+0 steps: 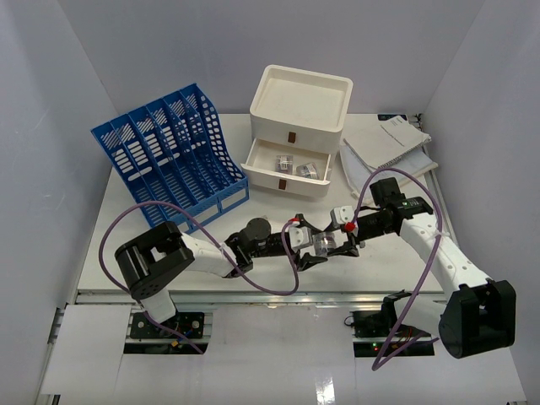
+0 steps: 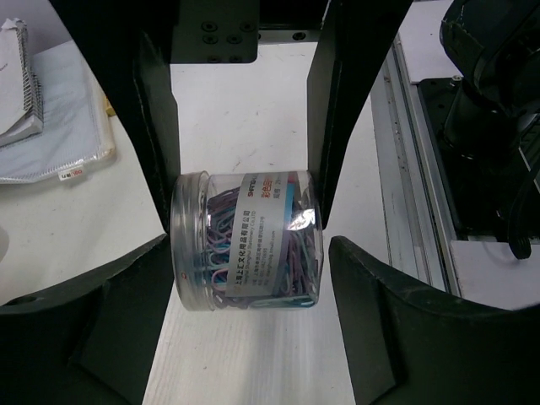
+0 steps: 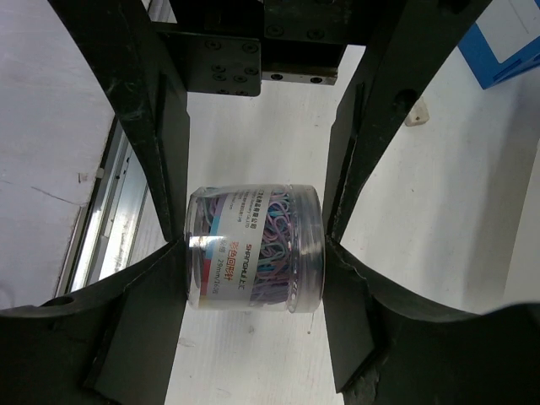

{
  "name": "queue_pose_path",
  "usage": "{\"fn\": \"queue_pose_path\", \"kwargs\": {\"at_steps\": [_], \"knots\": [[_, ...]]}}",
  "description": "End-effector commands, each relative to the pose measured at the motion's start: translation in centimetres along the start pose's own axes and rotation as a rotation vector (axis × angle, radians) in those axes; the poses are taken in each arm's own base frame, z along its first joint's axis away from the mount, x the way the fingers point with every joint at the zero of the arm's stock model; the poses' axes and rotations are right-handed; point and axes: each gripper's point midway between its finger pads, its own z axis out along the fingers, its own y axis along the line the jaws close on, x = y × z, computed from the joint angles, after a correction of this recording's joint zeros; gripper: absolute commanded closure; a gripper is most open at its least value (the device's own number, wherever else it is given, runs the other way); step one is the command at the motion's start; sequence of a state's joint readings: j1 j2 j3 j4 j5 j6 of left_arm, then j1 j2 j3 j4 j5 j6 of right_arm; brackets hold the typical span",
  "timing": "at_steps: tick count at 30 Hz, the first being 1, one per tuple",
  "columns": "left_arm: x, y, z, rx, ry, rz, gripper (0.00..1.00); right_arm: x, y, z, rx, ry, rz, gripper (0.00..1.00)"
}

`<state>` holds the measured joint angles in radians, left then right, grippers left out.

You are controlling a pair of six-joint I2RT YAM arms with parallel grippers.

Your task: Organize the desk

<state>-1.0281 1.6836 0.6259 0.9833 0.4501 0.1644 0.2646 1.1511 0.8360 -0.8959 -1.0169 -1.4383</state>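
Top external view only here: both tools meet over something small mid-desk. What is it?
Observer: A clear jar of coloured paper clips, lying on its side.
Operator: Who holds it?
Observer: The right tool; its wrist view shows both its fingers pressed against the jar's two ends.
Operator: And the left?
Observer: The left tool brackets the jar, but its wrist view shows a slim gap beside one finger.

The desk (image 1: 371, 270) bears a blue file rack (image 1: 173, 148), drawer box (image 1: 295, 135) (one drawer open) and notebooks (image 1: 392, 148).
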Motion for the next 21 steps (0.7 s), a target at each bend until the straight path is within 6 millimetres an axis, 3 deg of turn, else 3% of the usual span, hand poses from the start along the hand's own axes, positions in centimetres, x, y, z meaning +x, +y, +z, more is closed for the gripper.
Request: {"fn": "queue_pose_path", "kwargs": {"at_steps": [1, 8, 13, 16, 17, 19, 21], "knots": [[-0.6, -0.7, 0.7, 0.036, 0.002, 0.005, 0.23, -2.0, 0.1, -0.1, -0.001, -0.066, -0.038, 0.56], [-0.5, -0.8, 0.3, 0.026, 0.016, -0.012, 0.44, -2.2, 0.0, -0.3, 0.008, -0.062, -0.039, 0.56], [-0.5, -0.8, 0.2, 0.027, 0.029, -0.023, 0.69, -2.1, 0.0, -0.3, 0.012, -0.055, -0.038, 0.54], [-0.6, -0.9, 0.2, 0.029, 0.039, -0.026, 0.86, -2.1, 0.0, -0.3, 0.014, -0.054, -0.030, 0.44], [-0.6, -0.9, 0.1, 0.028, 0.041, -0.027, 0.89, -2.1, 0.0, -0.3, 0.016, -0.053, -0.028, 0.31], [-0.6, -0.8, 0.0, 0.022, 0.046, -0.034, 0.91, -2.2, -0.5, -0.4, 0.035, -0.049, -0.040, 0.15], [-0.5, -0.4, -0.3, -0.010, 0.060, -0.049, 0.91, -1.9, -1.1, -0.7, 0.079, -0.022, -0.026, 0.10]]}}
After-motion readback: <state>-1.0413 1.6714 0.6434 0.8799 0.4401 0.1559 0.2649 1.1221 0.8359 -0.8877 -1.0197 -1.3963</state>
